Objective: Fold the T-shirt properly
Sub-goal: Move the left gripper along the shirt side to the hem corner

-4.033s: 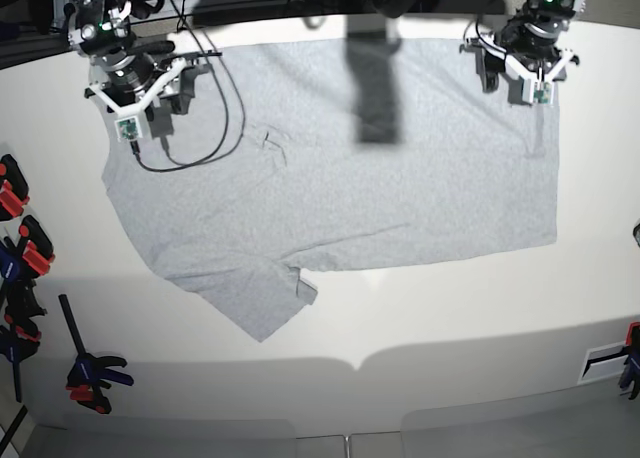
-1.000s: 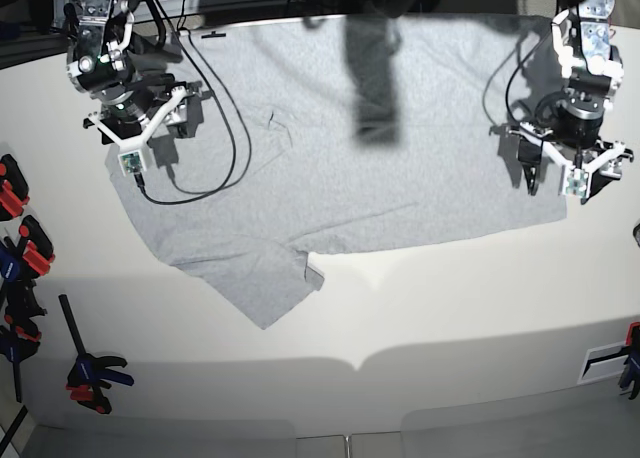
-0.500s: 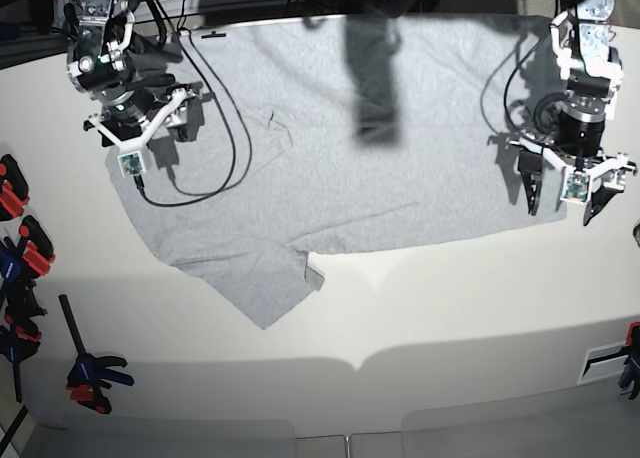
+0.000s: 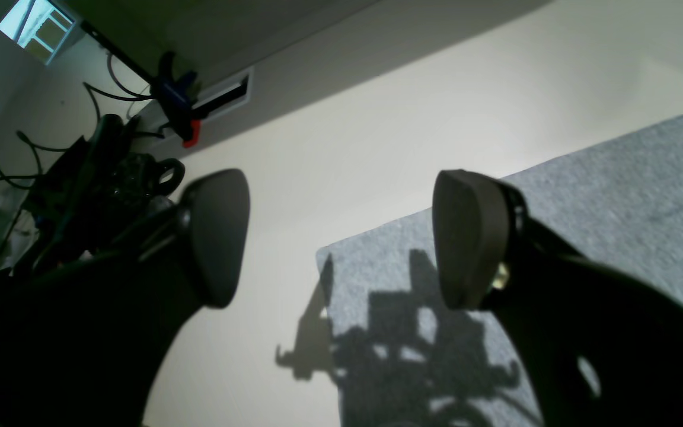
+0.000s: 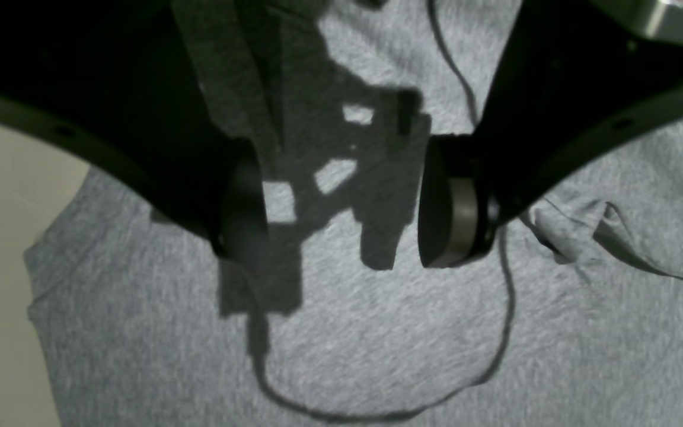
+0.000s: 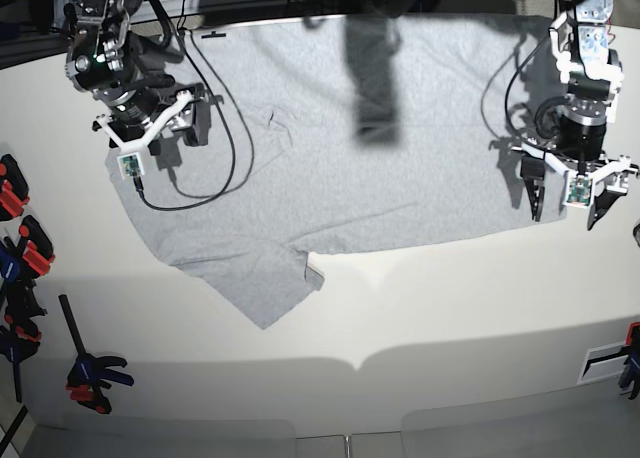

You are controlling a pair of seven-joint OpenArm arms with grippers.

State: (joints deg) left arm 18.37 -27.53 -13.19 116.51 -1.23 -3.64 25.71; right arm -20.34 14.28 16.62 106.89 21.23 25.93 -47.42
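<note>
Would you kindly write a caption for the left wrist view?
Open black claw poised above the corner of a light grey cotton T-shirt on a white table.

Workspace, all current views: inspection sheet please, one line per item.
Surface: white table, shadowed along its near edge.
T-shirt: grey, spread mostly flat, unfolded; one sleeve sticks out toward the near side; small creases.
Clutter on the T-shirt: nothing seen.
Left gripper: open, empty, over the T-shirt's corner.
Right gripper: open, empty, above the T-shirt.
Cables: black cable loops from the right arm, over the T-shirt.
Surroundings: red, black and blue clamps at the left and right edges of the base view.
</note>
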